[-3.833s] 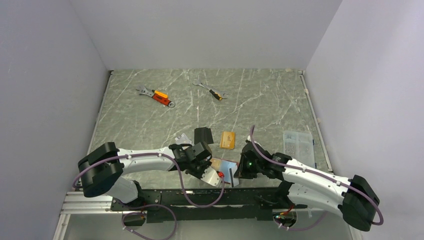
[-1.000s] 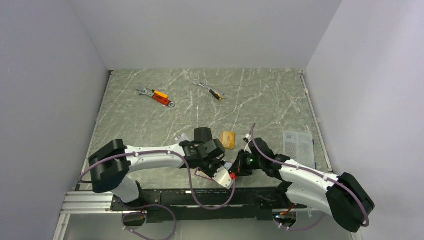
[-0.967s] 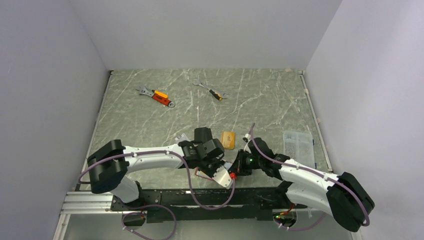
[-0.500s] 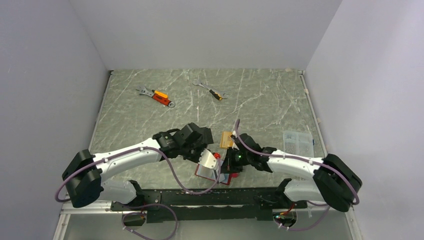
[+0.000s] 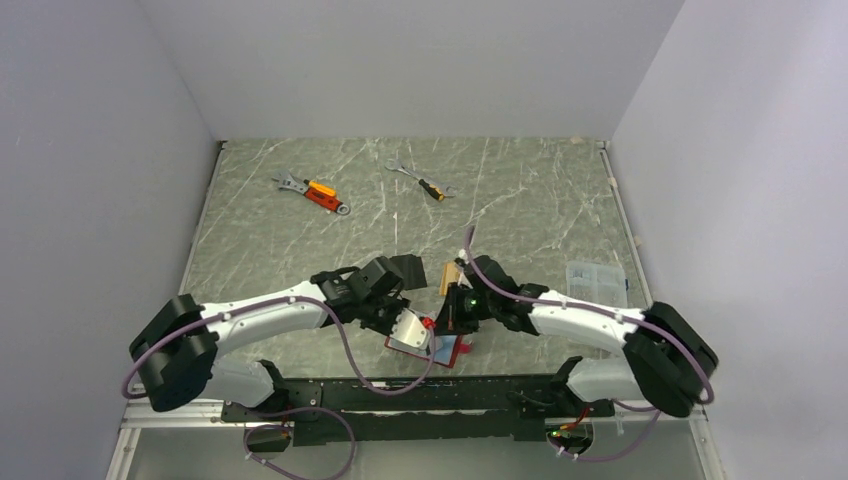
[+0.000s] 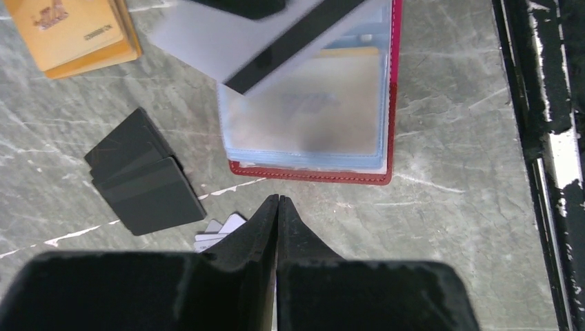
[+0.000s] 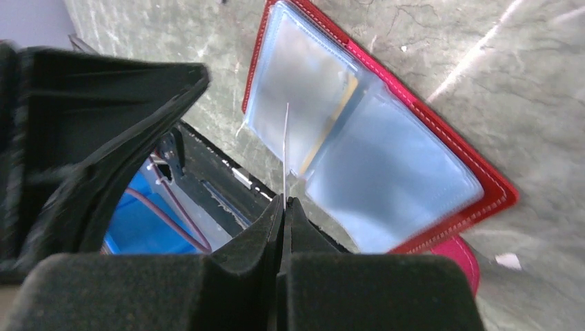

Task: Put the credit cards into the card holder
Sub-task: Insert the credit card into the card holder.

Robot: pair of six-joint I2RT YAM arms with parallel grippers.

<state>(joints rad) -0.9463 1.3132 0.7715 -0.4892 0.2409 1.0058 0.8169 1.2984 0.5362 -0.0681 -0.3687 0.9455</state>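
Right hand [image 7: 284,201] is clenched on the grey card [image 7: 285,152], which its own camera sees only edge-on, a thin pale line standing over the open card holder [image 7: 393,186] near the fold between the blue-grey pockets. Left hand [image 6: 277,203] has its fingers pressed together on nothing, pointing at the holder's near red edge from just beside it. The holder lies spread flat on the table [image 5: 520,200], close to the front edge between the two arms. I judge the step in hand to be slotting this card into a pocket. The next move calls for lining the card's leading edge up with a pocket mouth and sliding it in, likely with something steadying the holder. Only the left wrist view shows the card's face and dark stripe, tilted across the holder's top; the black cards [image 6: 141,176] and orange card [image 6: 76,31] lying beside it show in the top view too. Only the top view shows two wrenches [image 5: 312,192] far back.
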